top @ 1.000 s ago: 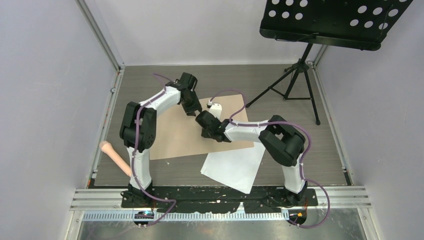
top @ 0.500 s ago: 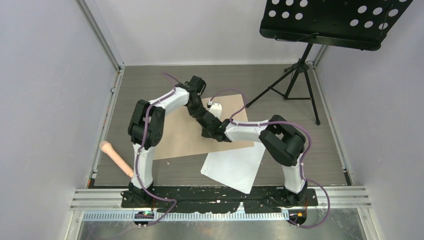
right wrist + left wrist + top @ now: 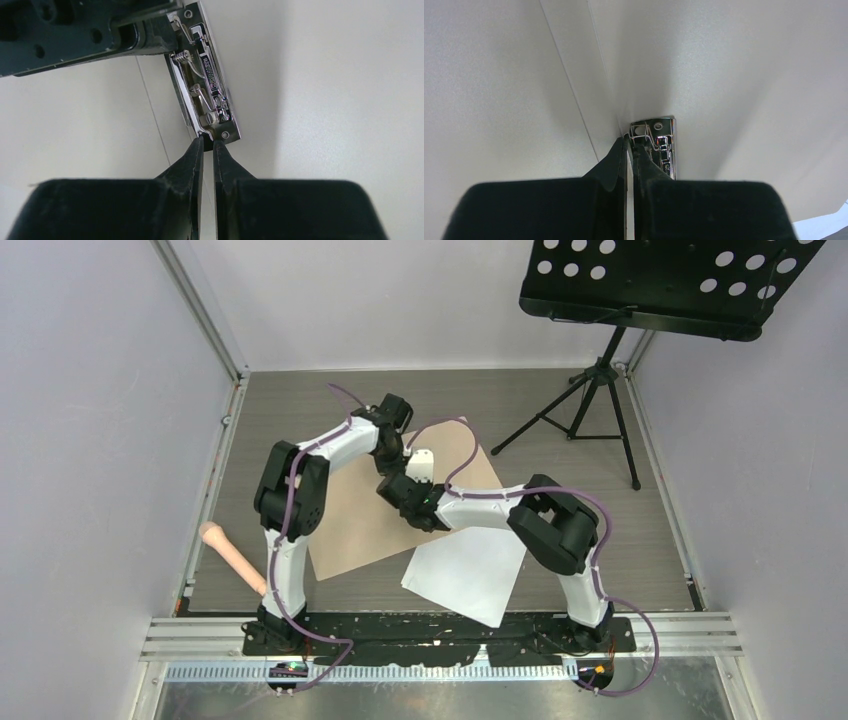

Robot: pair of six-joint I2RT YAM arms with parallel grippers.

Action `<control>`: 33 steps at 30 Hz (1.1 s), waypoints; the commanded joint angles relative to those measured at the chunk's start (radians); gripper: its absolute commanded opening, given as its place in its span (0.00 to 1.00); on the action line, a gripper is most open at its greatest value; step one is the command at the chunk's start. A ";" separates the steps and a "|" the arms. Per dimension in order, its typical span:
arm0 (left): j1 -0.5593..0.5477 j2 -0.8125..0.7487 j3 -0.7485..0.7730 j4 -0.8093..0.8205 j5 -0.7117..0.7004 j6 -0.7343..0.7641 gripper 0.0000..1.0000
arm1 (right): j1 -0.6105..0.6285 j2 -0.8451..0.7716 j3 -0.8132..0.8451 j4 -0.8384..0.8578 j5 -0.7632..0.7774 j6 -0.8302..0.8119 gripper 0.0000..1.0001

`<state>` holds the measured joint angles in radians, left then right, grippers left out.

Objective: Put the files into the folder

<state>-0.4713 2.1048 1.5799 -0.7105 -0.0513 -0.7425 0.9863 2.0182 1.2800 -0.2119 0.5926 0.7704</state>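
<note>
Left claw (image 3: 630, 146) pinches the clip (image 3: 660, 137) on the folder (image 3: 350, 525), mid-table; right claw (image 3: 207, 145), unclear. Opening the clip seems the step. Next, files (image 3: 468, 575) by the near edge need lifting.

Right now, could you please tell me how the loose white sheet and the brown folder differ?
Colour: the white sheet is white, the folder tan brown. Place: the white sheet lies near the arm bases; the folder lies farther back. Handling: the left claw and right claw meet over the folder, neither at the white sheet. Both lie flat and askew on the table.
</note>
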 commanded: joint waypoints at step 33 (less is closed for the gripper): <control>0.057 -0.117 0.030 -0.109 0.179 0.144 0.20 | -0.040 -0.270 -0.204 0.107 0.006 -0.191 0.32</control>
<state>-0.4305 2.0747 1.5536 -0.7853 0.0776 -0.6258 0.9592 1.8763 1.1046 -0.2123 0.7532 0.6376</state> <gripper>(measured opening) 0.138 0.284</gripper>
